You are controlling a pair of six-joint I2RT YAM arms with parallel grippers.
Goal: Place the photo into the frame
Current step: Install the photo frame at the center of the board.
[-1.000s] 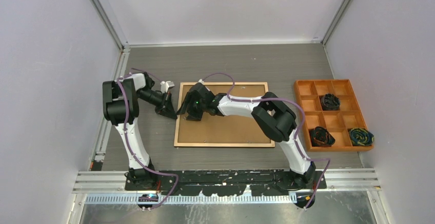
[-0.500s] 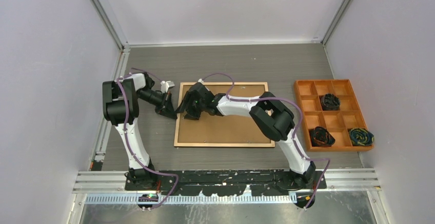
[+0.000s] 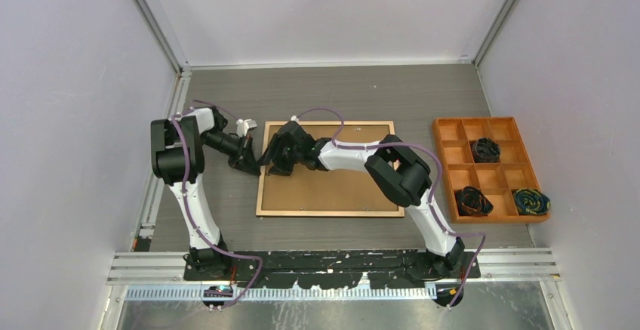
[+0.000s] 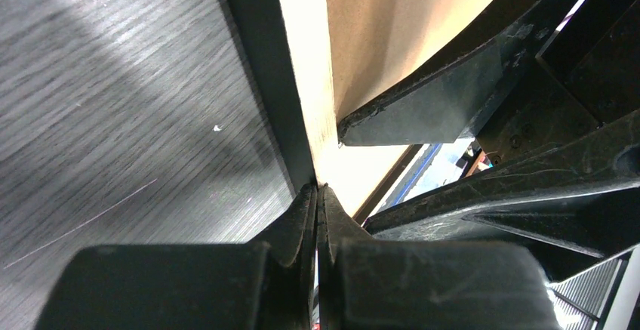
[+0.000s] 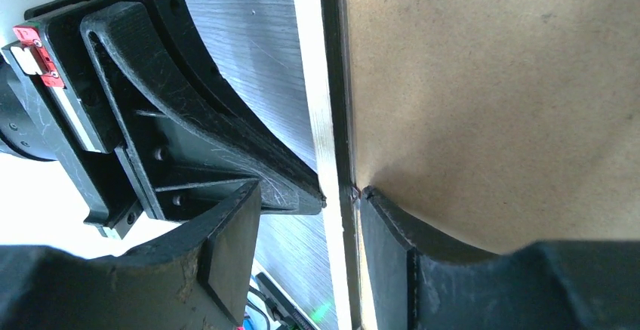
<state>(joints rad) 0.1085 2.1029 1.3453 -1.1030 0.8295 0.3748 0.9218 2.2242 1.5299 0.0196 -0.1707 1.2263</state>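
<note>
The frame (image 3: 332, 212) lies back side up in the middle of the table, its light wood rim around a brown backing board (image 3: 340, 183). The photo is hidden. My left gripper (image 3: 253, 162) is shut with nothing between its fingers, its tips (image 4: 317, 188) against the outer side of the frame's left rail (image 4: 306, 81). My right gripper (image 3: 272, 160) is open and straddles the same rail (image 5: 315, 81). One of its fingers (image 5: 392, 232) rests on the backing board (image 5: 490, 81) at the rail's inner edge, and the other hangs over the table outside. The left gripper's fingers (image 5: 196, 118) lie just beyond.
An orange compartment tray (image 3: 462, 152) stands at the right, with dark coiled bundles (image 3: 485, 149) in three of its cells. Grey walls enclose the table on three sides. Both arms crowd the frame's upper left corner.
The right gripper has slid a little left along the backing board to the frame's left rail, and its jaws have narrowed slightly. The left arm has not moved.
</note>
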